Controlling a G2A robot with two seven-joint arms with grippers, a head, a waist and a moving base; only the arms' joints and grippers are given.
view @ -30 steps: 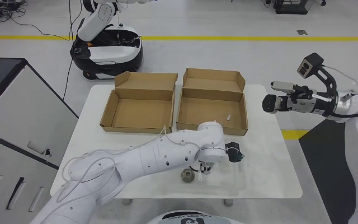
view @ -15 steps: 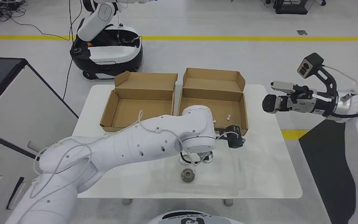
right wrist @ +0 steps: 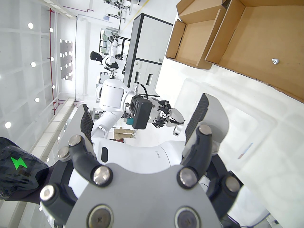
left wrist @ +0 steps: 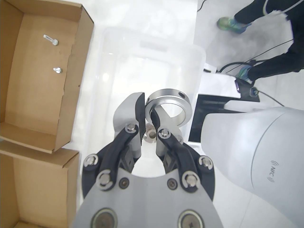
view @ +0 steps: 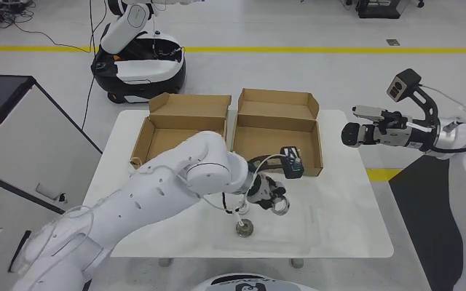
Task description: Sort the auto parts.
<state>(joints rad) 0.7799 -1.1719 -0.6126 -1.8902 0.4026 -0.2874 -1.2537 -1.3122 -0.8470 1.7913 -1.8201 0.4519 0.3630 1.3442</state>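
Left gripper (left wrist: pixel 148 113): pinching the wall of a metal ring (left wrist: pixel 167 97), one finger inside the bore and one outside. The ring is held raised over the clear bin (left wrist: pixel 152 55) on the tabletop (view: pixel 349 218). Second metal part (view: pixel 244 229): lies near, below the gripper. Cardboard box (left wrist: pixel 76 72): beside the bin, containing two bolts (left wrist: pixel 51 40). Right gripper (right wrist: pixel 142 119): fingers spread, at the tabletop's right edge, well apart from the ring.
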